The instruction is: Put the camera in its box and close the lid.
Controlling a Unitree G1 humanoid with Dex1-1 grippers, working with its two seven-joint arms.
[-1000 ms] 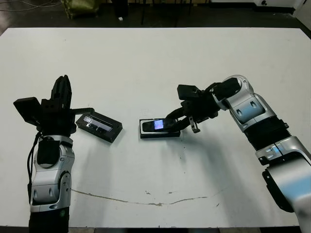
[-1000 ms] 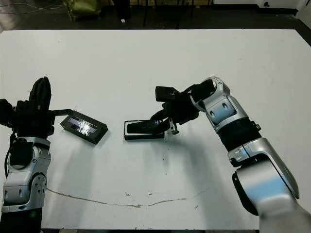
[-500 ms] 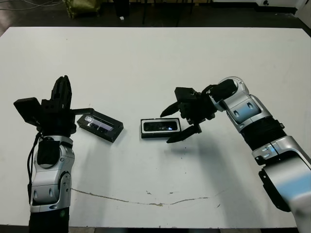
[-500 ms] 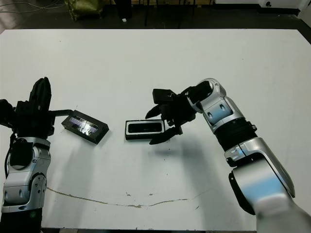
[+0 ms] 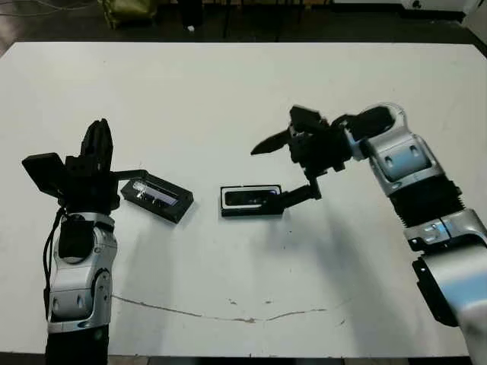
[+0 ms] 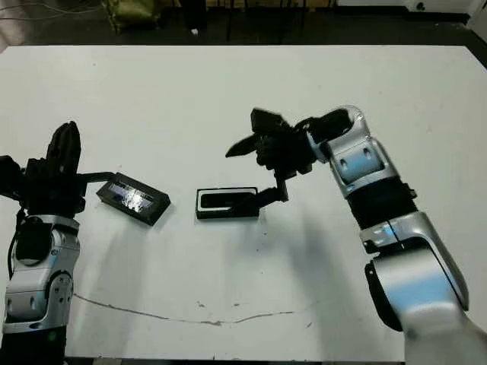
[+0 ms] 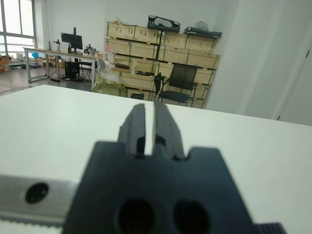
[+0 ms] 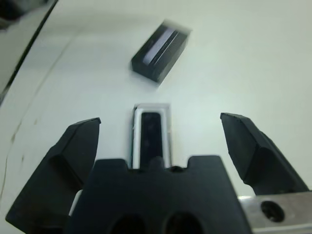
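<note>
White and uncluttered apart from a thin dark scratch near its front edge, the surface (image 5: 243,91) is carrying the task items near its centre. The camera (image 5: 251,198) is lying flat inside the box (image 5: 227,210), its dark face up and the white lining showing around it. The right gripper (image 5: 285,169) is hovering just beside the right end of the box, its fingers (image 8: 78,146) spread wide apart and gripping nothing; from the head views it cannot be told whether the lower finger is touching the box. The lid (image 5: 156,198) is resting on the surface to the left of the box, near but apart, window strip up. The left gripper (image 5: 97,148) is held about level just beside the lid with its fingers (image 7: 139,127) pressed together, empty. Judged from this layout, insertion is complete and lid closure is pending. The next move calls for grasping the lid by its long edges, carrying it over the box and aligning it squarely before pressing down.
</note>
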